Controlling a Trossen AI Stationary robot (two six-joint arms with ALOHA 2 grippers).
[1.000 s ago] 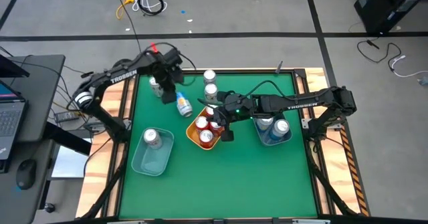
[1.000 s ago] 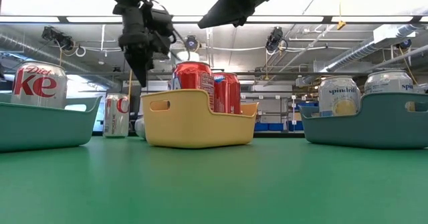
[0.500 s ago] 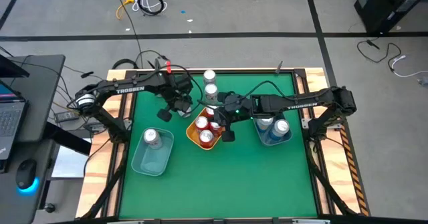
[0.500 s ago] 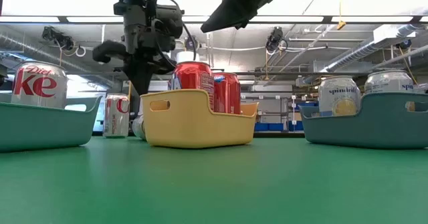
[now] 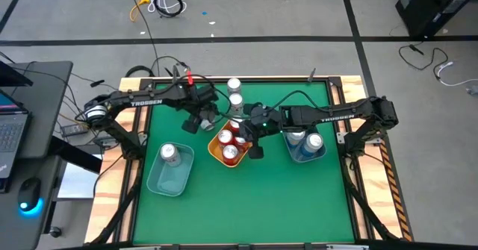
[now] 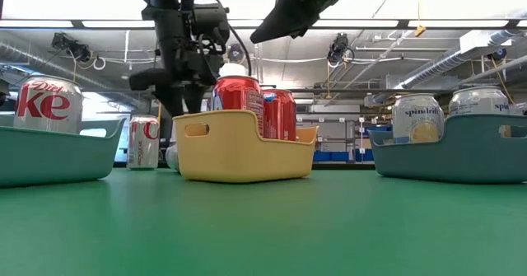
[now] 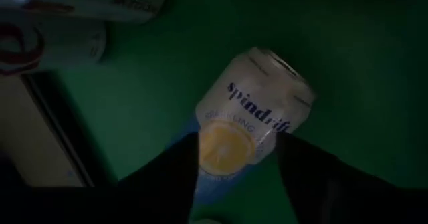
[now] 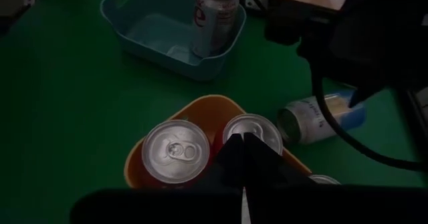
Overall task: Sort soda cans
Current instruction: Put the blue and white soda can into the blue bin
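A light blue soda can [image 7: 257, 103] lies on its side on the green table, close to the yellow bin [image 5: 216, 154], which holds red cans [image 8: 175, 150]. My left gripper [image 7: 239, 144] is open, low over this can. My right gripper [image 8: 244, 150] hangs shut above the red cans and holds nothing. A silver cola can [image 5: 170, 154] stands in the left teal bin. Light cans [image 5: 312, 141] stand in the right teal bin [image 6: 449, 148]. Two silver cans [image 5: 235, 93] stand on the table at the far edge. My left gripper comes to the lying can from above. I cannot tell whether the fingers touch the can. The can rests on the table.
Another silver cola can [image 6: 142, 142] stands on the table behind the left bin [image 6: 49, 152]. The near half of the green table [image 5: 246, 205] is bare. Wooden rails edge the table's left and right sides.
My left gripper has moved a little toward the yellow bin and come down over the lying light blue can. It has turned at the wrist and its fingers have opened. The can has stayed in place.
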